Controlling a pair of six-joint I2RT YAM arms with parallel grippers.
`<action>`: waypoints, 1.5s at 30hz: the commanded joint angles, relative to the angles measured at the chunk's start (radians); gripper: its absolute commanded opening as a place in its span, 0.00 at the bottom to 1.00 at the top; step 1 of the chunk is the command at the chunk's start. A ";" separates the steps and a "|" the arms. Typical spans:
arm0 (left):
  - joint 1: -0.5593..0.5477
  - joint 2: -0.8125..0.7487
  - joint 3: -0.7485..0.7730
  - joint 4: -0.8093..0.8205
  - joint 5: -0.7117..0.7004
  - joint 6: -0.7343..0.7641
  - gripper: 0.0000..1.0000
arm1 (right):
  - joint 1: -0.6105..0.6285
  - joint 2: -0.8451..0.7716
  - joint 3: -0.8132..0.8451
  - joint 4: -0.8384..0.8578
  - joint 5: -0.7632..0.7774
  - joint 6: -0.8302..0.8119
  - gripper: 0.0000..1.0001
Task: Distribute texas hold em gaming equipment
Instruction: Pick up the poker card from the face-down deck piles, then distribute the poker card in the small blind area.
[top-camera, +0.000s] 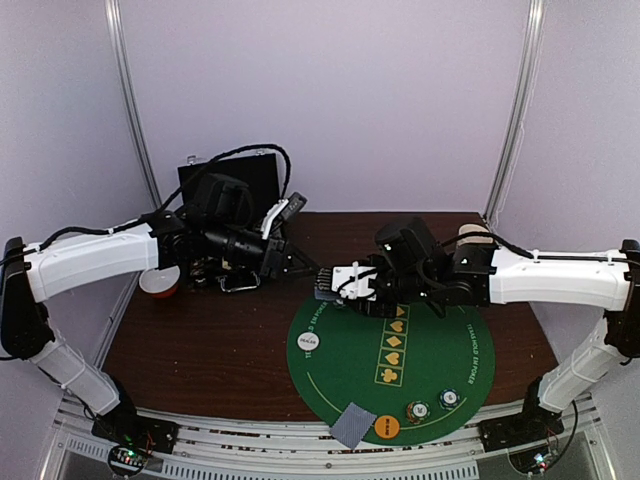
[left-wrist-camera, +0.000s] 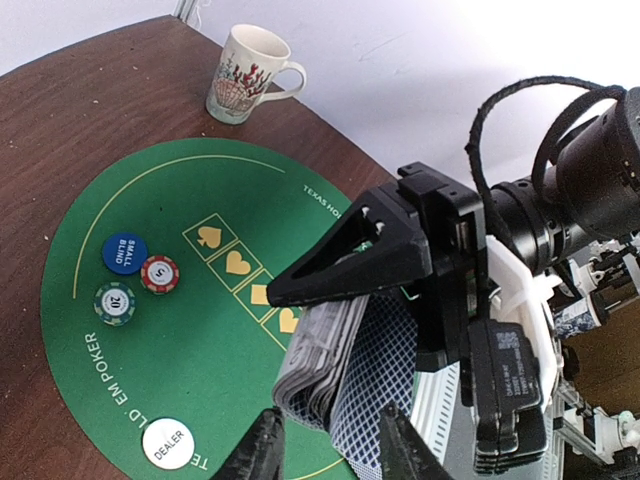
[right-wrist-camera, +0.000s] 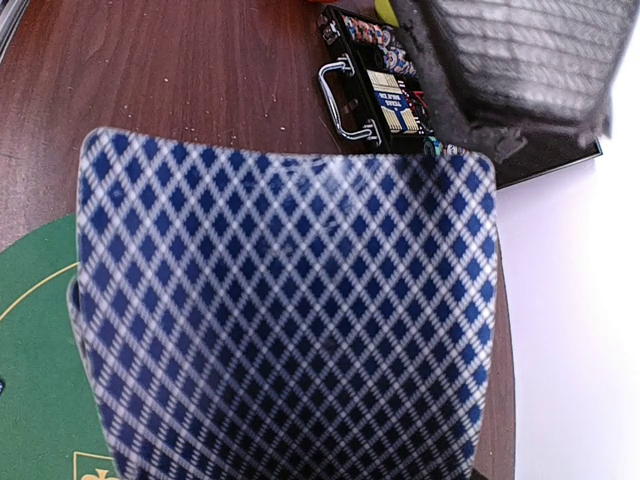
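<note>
The right gripper (top-camera: 338, 283) is clamped on a deck of playing cards (left-wrist-camera: 345, 370), held in the air over the far left edge of the round green poker mat (top-camera: 450, 350). The deck's blue-diamond backs bow toward the right wrist camera. The left gripper (left-wrist-camera: 330, 450) meets it there, its fingers (left-wrist-camera: 262, 452) apart on either side of the front card's lower corner; whether they touch it cannot be told. At the mat's near edge lie face-down cards (top-camera: 352, 424), an orange disc (top-camera: 386, 427) and poker chips (left-wrist-camera: 135, 277). The white dealer disc (left-wrist-camera: 167, 443) sits at the mat's left edge.
</note>
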 joint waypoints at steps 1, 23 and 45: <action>0.006 0.011 -0.008 0.017 0.013 0.004 0.35 | -0.007 -0.037 -0.004 0.018 -0.007 0.005 0.44; -0.003 -0.010 -0.008 0.028 0.052 0.026 0.00 | -0.031 -0.053 -0.021 0.014 -0.007 0.012 0.43; 0.296 0.013 0.096 -0.168 0.011 0.201 0.00 | -0.095 -0.099 -0.076 0.039 -0.013 0.022 0.44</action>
